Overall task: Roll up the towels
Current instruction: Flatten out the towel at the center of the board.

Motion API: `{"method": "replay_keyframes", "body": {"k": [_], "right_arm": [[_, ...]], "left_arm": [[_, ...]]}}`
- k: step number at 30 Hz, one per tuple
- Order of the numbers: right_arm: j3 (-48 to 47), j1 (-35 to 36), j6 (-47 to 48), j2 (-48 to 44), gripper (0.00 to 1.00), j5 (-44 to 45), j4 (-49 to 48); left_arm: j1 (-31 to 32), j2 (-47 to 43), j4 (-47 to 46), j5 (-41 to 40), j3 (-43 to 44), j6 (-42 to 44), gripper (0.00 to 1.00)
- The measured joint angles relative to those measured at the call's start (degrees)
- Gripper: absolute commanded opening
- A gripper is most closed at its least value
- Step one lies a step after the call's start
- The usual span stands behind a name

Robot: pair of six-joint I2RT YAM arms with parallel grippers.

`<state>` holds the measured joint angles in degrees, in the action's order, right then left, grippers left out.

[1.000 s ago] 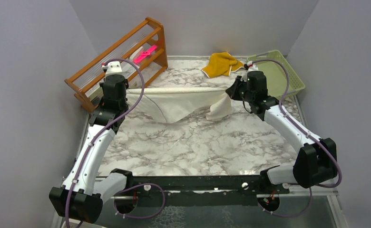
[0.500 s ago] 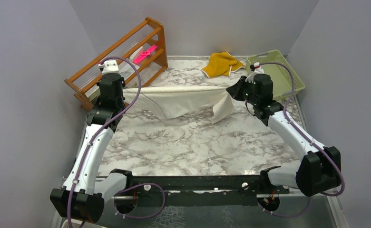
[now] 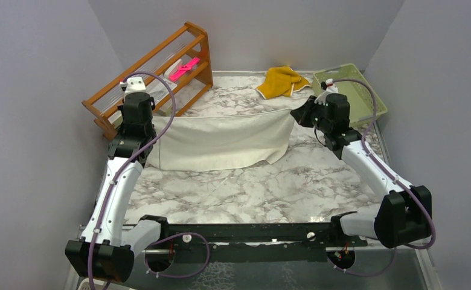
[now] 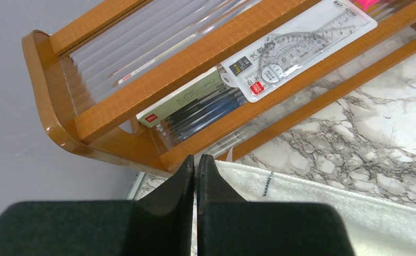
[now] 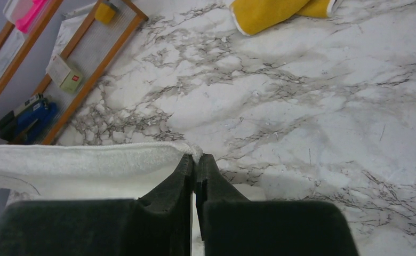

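White towel point(image 3: 221, 142) is spread wide across the middle-far part of the table point(image 3: 251, 193), strung between the two grippers by its far corners. Its far edge runs nearly straight from one gripper to the other, and the rest falls toward the arms, with the near edge wavy on the marble and the near right corner cut in a bit. The far edge is held up off the table.

Left gripper point(image 4: 196, 159) - fingers pressed together with no gap to speak of, pinching the towel's far left corner. In the left wrist view the cloth comes out to the right of the tips, with the end of a dark stripe at its hem. It sits just beside the near end of the rack point(image 3: 154, 66).

Right gripper point(image 5: 195, 159) - fingers likewise squeezed shut, on the far right corner. The towel's fluffy hem bunches right at the tips and runs off left.

Yellow towel point(image 3: 281, 81) is crumpled in a heap at the far edge of the table, between rack and basket point(image 3: 357, 90), well apart from the white one and touched by neither arm. No print visible on it.

The rack stands angled at far left, holding a pink item point(image 3: 185, 66), a ruler pack point(image 4: 296, 40) and a pen pack point(image 4: 195, 104). The green basket is at far right, just beyond the right gripper.
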<state>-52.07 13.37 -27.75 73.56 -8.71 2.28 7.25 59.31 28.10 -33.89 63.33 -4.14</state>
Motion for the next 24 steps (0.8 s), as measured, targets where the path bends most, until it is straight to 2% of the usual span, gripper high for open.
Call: {"method": "replay_keyframes", "body": {"k": [5,11,18,24], "right_arm": [[0.1,0.0,0.0,-0.1,0.01,-0.2,-0.2],[-5.0,0.0,1.5,-2.5,0.01,1.6,3.0],[-11.6,0.0,4.4,-15.7,0.01,6.4,6.7],[-12.0,0.0,5.1,-26.9,0.01,7.8,9.4]], "left_arm": [[0.0,-0.1,-0.1,0.5,0.0,0.0,0.00],[0.0,-3.6,-2.2,7.3,0.0,0.3,0.00],[0.0,-16.1,-6.1,15.7,0.2,-0.9,0.00],[0.0,-25.8,-5.2,23.1,0.8,-4.4,0.00]]}}
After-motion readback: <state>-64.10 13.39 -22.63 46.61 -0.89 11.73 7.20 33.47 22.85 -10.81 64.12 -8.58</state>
